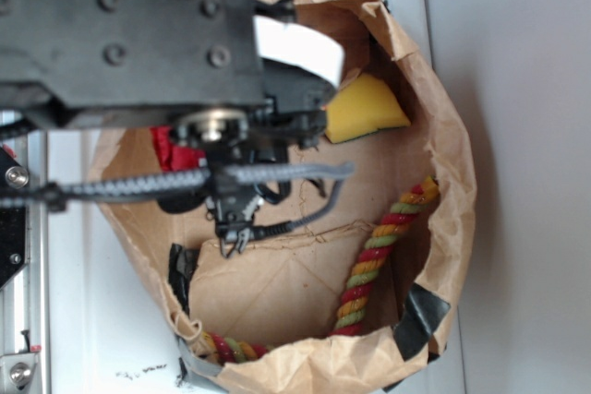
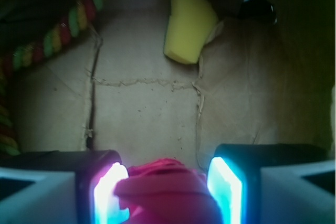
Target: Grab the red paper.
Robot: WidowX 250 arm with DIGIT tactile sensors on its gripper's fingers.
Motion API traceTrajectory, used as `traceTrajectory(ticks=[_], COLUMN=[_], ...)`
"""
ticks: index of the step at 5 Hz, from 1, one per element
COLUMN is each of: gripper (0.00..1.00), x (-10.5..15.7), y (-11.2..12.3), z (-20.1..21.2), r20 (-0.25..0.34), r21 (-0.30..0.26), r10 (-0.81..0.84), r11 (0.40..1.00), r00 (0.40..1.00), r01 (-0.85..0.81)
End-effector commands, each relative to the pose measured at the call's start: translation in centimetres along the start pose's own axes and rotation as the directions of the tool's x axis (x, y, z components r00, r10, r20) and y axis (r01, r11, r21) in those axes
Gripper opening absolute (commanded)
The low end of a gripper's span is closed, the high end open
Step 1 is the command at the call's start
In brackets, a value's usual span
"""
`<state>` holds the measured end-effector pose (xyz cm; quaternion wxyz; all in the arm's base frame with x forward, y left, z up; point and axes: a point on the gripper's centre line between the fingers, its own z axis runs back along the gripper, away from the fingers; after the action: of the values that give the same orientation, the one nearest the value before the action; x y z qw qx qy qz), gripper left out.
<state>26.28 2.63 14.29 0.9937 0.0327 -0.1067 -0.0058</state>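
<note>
The red paper (image 2: 167,195) is a crumpled wad sitting between my two glowing pads at the bottom of the wrist view. My gripper (image 2: 168,182) is down inside the brown paper bag (image 1: 454,168). Its left pad (image 2: 107,195) and right pad (image 2: 226,192) both press against the sides of the wad. In the exterior view only a patch of the red paper (image 1: 164,147) shows at the bag's left side, under the black arm that hides the fingers.
A yellow sponge (image 1: 365,108) (image 2: 188,24) lies at the bag's far side. A red-yellow-green twisted rope (image 1: 380,251) (image 2: 63,30) runs along the bag's inner wall. Black tape (image 1: 420,316) patches the bag's rim. The bag stands on a white surface.
</note>
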Motion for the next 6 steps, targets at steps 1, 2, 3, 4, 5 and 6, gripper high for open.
traceTrajectory(ticks=[1,2,3,4,5,6], gripper=[0.00,0.00,0.00,0.00,0.00,0.00], x=[3.1,3.5,3.8,3.8,3.9,3.8], y=[-0.5,-1.0,-1.1,-1.2,-1.5,-1.6], z=[2.2,3.3,4.0,4.1,4.2,4.2], r20=[0.052,0.066,0.075,0.064,0.058,0.059], r21=[0.026,0.017,-0.002,-0.005,-0.004,0.003], r10=[-0.004,0.001,0.006,0.009,0.012,0.020], r11=[1.000,1.000,1.000,1.000,1.000,1.000], r00=[0.999,0.998,0.997,0.998,0.998,0.998], r01=[0.003,-0.002,-0.006,-0.009,-0.012,-0.020])
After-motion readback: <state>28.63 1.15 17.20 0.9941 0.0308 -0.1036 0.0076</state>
